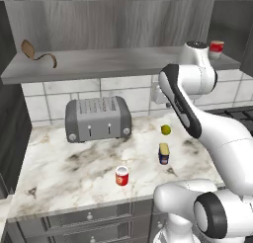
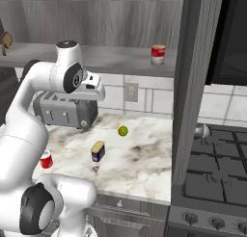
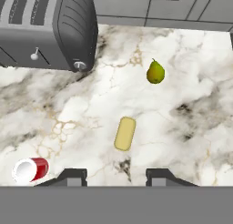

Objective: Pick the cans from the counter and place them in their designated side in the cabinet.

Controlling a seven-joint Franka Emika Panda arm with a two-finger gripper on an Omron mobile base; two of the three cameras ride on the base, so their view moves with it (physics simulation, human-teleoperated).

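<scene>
a: cans are both sitting on the counter, nothing picked yet. the blue can is standing near the front middle, the red can further left by the edge.

b: and the gripper?

a: it's hanging high over the blue can, looking straight down. the tips are standing apart with nothing between them, so it's holding nothing.

b: what's worrying you?

a: the pear is lying near the blue can, so a sloppy descent could be knocking it rolling. also another red can is already sitting on the cabinet shelf, so a wrong side is looking possible.

b: anything hard to see?

a: the arm is covering part of the shelf, and the toaster is getting cut off in the hand view. i'm not making out the labels either.
</scene>
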